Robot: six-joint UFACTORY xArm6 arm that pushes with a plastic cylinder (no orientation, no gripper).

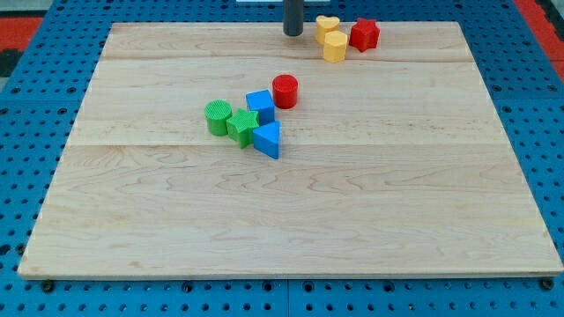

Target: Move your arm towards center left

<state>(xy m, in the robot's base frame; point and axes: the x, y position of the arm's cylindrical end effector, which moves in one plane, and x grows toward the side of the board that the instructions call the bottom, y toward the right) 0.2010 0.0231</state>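
Our tool, a bare rod holding nothing, has its tip (293, 33) at the desk's (423, 220) top edge, just left of the yellow heart block (327, 24). We should sweep toward centre left, passing clear above the green cylinder (218, 116).

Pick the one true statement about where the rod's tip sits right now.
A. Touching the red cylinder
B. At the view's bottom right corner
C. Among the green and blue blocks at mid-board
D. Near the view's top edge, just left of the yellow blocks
D: my tip stands at the view's top of the board, just to the view's left of the yellow heart and the other yellow block, apart from the red cylinder.
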